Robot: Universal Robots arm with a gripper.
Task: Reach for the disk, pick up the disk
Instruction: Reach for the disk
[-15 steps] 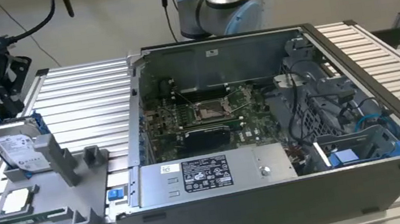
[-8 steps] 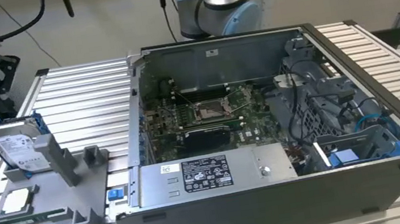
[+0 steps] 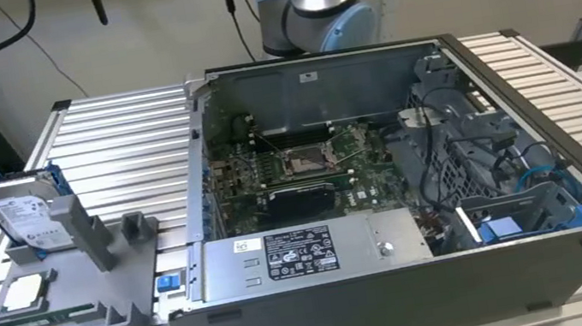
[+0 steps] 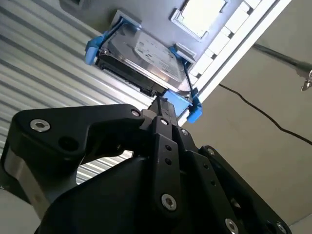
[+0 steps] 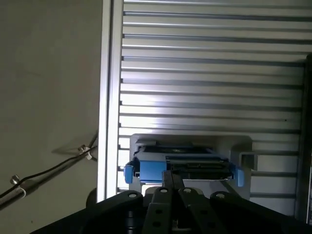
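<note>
1. Disk [image 3: 28, 215] stands on edge in the grey holder [image 3: 124, 279], at the exterior view's left; upright, so presumably its top edge is free for grasping.
2. Gripper [image 4: 163, 103] lined up over that edge, seemingly short of it; fingers together, empty.

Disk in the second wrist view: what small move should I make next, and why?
Probably ease the gripper straight ahead a little. The disk stands upright in its grey holder, and in both wrist views the gripper lines up with its blue-bracketed edge; whether they touch yet, I cannot tell.
</note>
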